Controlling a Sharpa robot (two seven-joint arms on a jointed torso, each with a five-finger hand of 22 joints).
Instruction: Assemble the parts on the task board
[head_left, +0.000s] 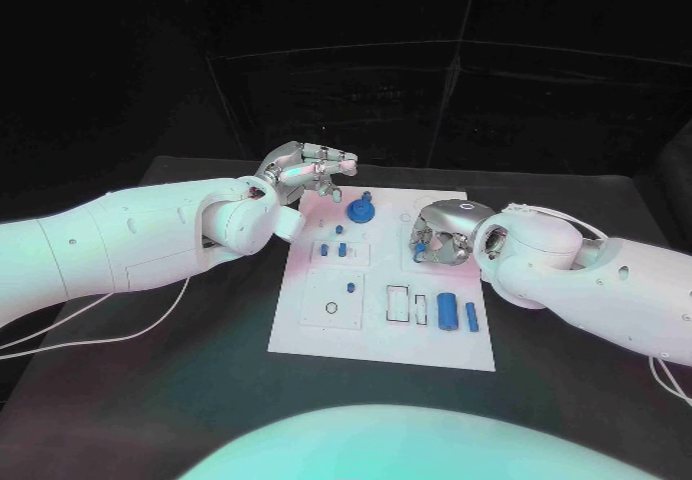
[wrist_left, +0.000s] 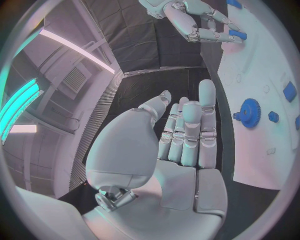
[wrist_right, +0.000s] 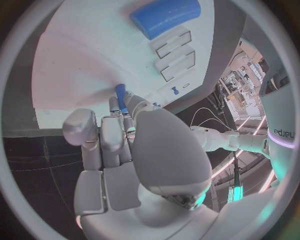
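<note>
The white task board (head_left: 378, 330) lies in the middle of the black table. My right hand (head_left: 440, 232) hovers over the board's right side and pinches a small blue peg (wrist_right: 120, 98) between thumb and finger, its tip close to the board. The same peg (wrist_left: 237, 34) shows at that hand's fingertips in the left wrist view. My left hand (head_left: 306, 168) is raised by the board's far left corner, fingers straight and holding nothing. A blue gear (head_left: 362, 210) stands on the board near it. Two blue cylinders (head_left: 447, 312) lie at the board's near right.
Small blue pieces (head_left: 335, 249) sit left of the board's centre, with a round hole and rectangular slots (head_left: 397, 303) nearer me. White cables (head_left: 130, 325) trail over the table on the left. Bare black table surrounds the board.
</note>
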